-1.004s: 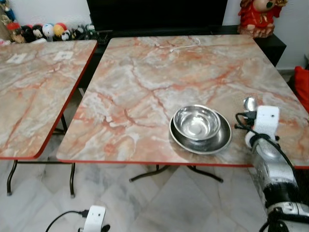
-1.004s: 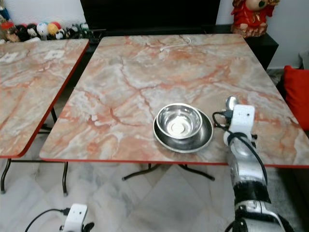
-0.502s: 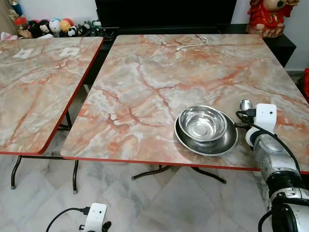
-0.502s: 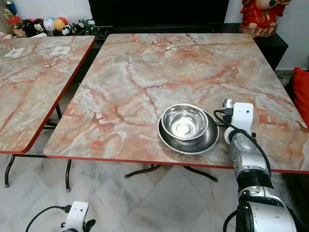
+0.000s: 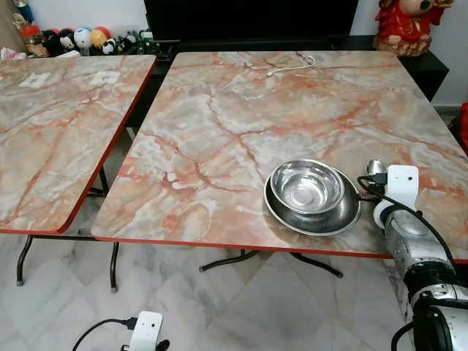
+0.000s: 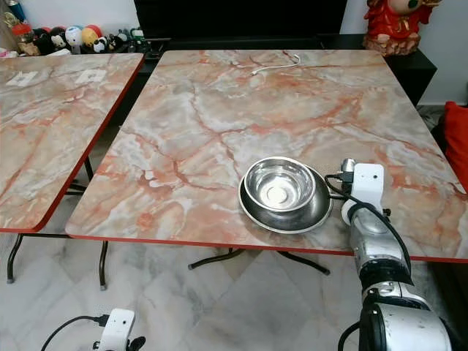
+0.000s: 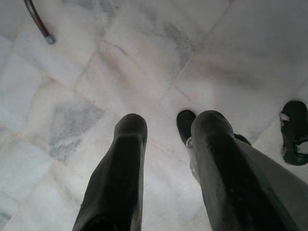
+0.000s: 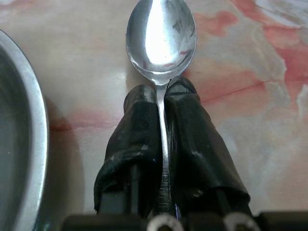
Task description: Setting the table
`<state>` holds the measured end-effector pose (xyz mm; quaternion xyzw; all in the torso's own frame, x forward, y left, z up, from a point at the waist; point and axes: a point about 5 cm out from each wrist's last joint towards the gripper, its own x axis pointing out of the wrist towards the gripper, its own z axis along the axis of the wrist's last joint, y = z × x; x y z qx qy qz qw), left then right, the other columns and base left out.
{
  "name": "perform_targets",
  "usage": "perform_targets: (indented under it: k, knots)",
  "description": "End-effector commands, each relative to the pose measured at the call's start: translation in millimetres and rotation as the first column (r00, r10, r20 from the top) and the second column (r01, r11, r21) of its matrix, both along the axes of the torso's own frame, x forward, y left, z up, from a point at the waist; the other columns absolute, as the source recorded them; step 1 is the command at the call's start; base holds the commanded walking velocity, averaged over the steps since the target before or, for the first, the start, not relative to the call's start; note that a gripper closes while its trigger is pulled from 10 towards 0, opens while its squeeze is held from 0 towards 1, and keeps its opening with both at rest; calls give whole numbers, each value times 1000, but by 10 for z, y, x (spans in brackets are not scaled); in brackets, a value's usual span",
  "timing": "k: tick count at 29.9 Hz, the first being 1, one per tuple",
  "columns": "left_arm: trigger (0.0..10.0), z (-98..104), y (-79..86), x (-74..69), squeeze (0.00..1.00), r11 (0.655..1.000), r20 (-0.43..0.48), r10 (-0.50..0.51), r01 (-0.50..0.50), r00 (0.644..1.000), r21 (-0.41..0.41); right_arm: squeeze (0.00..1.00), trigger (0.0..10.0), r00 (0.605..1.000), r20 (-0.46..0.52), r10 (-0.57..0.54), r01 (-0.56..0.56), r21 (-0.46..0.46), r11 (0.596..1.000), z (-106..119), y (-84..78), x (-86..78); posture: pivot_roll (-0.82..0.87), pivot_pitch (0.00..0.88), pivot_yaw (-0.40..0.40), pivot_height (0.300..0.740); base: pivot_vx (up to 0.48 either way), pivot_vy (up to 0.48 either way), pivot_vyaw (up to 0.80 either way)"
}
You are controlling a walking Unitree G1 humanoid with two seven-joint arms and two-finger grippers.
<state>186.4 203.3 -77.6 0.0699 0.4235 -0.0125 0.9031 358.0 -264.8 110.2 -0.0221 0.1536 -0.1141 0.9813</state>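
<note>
Table: a big marble-look top with a red rim. It stands on a white tile floor.
Bowl: shiny metal. It sits inside the plate, near the front edge of the table, toward the right corner.
Plate: shiny metal, wider than the bowl. It lies flat on the table under the bowl.
Spoon: shiny metal. It is just to the right of the plate, low over the table top. I cannot tell if it touches the top. Its round end points toward the far edge.
Right gripper: it reaches over the front edge of the table, beside the plate. Its two black fingers are pressed together on the thin handle of the spoon.
Left gripper: it hangs high over the floor, in front of the table. Its two fingers are spread apart with nothing between them.
Cable: white. It lies near the far edge of the table.
Second table: same marble look. It stands to the left.
Toys: small and round, in a row past the second table.
Red figure: it stands past the far right corner.
</note>
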Motion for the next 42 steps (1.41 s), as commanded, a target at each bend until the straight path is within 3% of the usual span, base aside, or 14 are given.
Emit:
perform_targets:
  k: [1,13,14,15,16,24,25,28,33,34,35,36,42]
  knots:
    - [10000,-32,61,-84,0,1000,-33,-5,5,999,11,0,10000,1000,5,-5,5,19,1000,-10,22,9,-86,111,73,740,0,0,0]
    - [10000,-27,89,-82,0,1000,-36,-8,9,999,18,0,10000,1000,-4,-4,4,50,999,-80,58,-9,-81,111,74,740,0,0,0]
    - [10000,-27,89,-81,0,1000,-36,-8,9,999,18,153,10000,1000,-5,-4,4,50,999,-81,57,-9,-81,112,73,740,0,0,0]
    - [10000,-26,88,-79,0,1000,-36,-9,9,999,18,153,10000,1000,-5,-4,5,49,999,-81,56,-9,-80,112,73,740,0,0,0]
    - [10000,-24,84,-73,0,1000,-34,-8,9,999,17,412,10000,1000,-5,-3,3,49,999,-81,57,-7,-79,113,72,740,0,0,0]
    - [10000,-19,63,-53,0,1000,-29,-12,12,1000,18,427,10000,1000,0,-9,9,46,999,-72,45,-5,-79,111,72,740,0,0,0]
    - [10000,-18,60,-51,0,1000,-29,-12,12,1000,17,533,10000,1000,2,-9,9,46,999,-67,46,-2,-79,111,72,740,0,0,0]
    - [10000,-18,55,-49,0,1000,-28,-11,12,1000,16,569,10000,1000,6,-7,7,46,999,-61,48,2,-81,111,71,740,0,0,0]
    - [10000,-20,47,-48,0,1000,-28,-10,11,1000,14,525,10000,1000,9,-8,7,45,999,-57,47,4,-79,111,71,740,0,0,0]
    - [10000,-20,45,-49,0,1000,-28,-10,11,1000,14,431,10000,1000,10,-8,7,45,999,-57,50,4,-79,112,71,740,0,0,0]
    - [10000,-21,43,-49,0,1000,-28,-11,11,1000,15,251,10000,1000,11,-8,8,44,999,-57,51,5,-79,112,71,740,0,0,0]
    - [10000,-21,42,-49,0,1000,-28,-11,11,1000,15,0,10000,1000,12,-8,8,44,999,-56,51,5,-79,112,71,740,0,0,0]
    - [10000,-22,39,-49,0,1000,-28,-12,12,1000,15,0,10000,996,91,-17,14,40,999,56,54,43,-79,112,71,740,0,0,0]
